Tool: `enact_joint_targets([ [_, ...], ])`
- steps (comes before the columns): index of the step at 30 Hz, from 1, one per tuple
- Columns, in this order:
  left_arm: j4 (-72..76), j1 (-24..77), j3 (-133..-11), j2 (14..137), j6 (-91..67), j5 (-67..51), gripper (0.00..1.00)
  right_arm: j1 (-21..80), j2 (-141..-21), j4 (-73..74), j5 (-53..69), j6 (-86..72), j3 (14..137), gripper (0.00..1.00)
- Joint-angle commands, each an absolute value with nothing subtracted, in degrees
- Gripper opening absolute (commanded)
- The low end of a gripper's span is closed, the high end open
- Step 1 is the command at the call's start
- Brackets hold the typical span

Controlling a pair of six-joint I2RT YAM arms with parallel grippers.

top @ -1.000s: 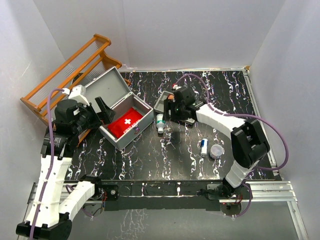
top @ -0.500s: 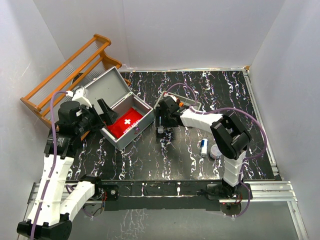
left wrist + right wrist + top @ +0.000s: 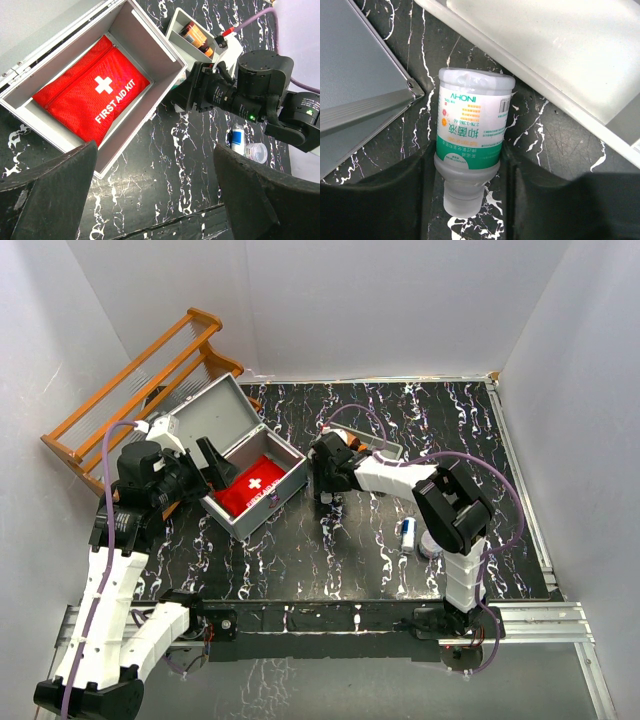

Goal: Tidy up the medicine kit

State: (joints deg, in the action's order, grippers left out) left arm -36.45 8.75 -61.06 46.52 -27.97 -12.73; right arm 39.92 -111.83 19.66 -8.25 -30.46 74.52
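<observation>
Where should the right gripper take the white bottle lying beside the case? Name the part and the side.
Grip the bottle across its labelled body, coming straight down from above. It lies flat on the table, long sides free, so jaws close on the round sides; the right gripper straddles it that way.

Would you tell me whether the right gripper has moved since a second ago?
Yes: the right gripper has shifted left, away from the grey tray toward the medicine kit.
</observation>
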Motion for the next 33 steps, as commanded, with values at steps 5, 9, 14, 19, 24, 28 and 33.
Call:
enact_joint_targets([
  [5, -36.22, 8.77, -61.16, 46.43, -27.69, -13.53, 0.99, 39.99, -103.99, 21.03, -9.69, -23.12, 77.00, 0.25],
  [9, -36.07, 8.79, -61.17, 47.05, -27.69, -13.96, 0.99, 39.69, -101.07, 20.92, -9.95, -17.05, 77.56, 0.25],
  [14, -35.81, 8.76, -61.07, 47.58, -27.69, -14.33, 0.99, 38.57, -102.00, 22.06, -8.89, -5.34, 80.77, 0.26],
  [19, -36.18, 8.79, -60.82, 47.47, -27.81, -14.58, 0.99, 34.92, -104.92, 23.27, -3.42, 4.62, 84.55, 0.25],
  [24, -36.26, 8.79, -60.56, 47.50, -28.07, -15.56, 0.99, 33.57, -108.72, 26.54, -2.30, 14.52, 88.25, 0.25],
  [28, -36.39, 8.79, -60.65, 47.81, -28.04, -17.57, 0.99, 33.23, -113.21, 29.77, -5.07, 18.52, 92.47, 0.26],
  [33, -37.33, 8.79, -60.95, 47.60, -27.69, -17.48, 0.99, 32.70, -117.37, 35.05, -4.36, 20.77, 98.43, 0.28],
])
